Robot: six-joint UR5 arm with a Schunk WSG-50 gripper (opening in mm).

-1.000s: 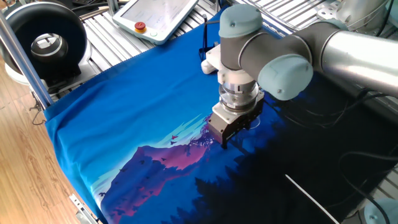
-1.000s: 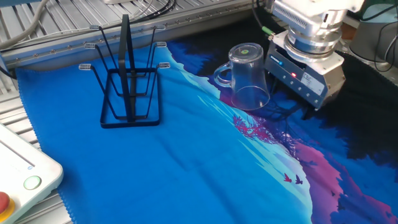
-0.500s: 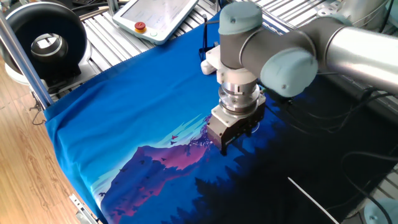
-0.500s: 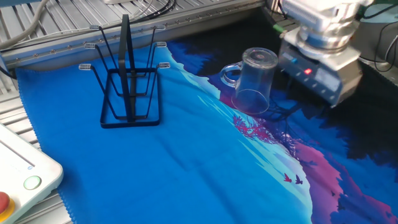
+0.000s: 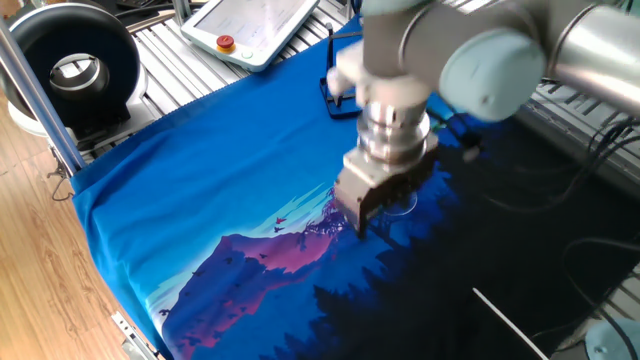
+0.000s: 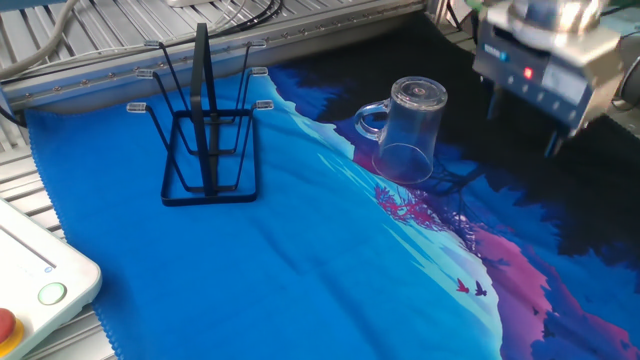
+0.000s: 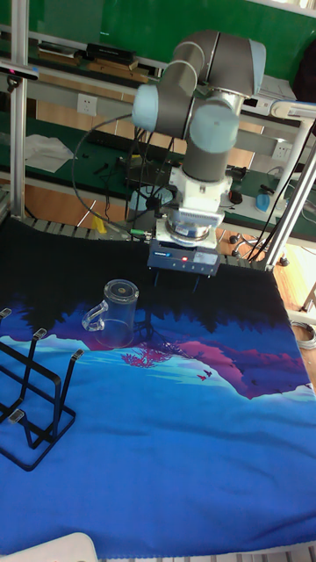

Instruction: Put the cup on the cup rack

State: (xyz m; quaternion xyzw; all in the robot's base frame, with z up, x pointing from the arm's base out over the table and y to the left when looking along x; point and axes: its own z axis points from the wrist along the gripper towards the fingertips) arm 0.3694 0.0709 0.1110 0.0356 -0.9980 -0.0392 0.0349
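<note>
Standing upside down on the counter beside the rack (image 6: 205, 125), the cup (image 6: 408, 130) looks rigid, slick, breakable; its walls suit the raised gripper's (image 6: 520, 125) empty, spread fingers.

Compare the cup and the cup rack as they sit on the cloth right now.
The cup is clear glass; the cup rack is black wire. The cup is a closed, rounded shape with a side handle, while the rack is an open frame with thin upright pegs. The cup stands upside down, flat on its rim; the rack stands square on its base. Both rest on the blue cloth, apart from each other, and the gripper touches neither.
</note>
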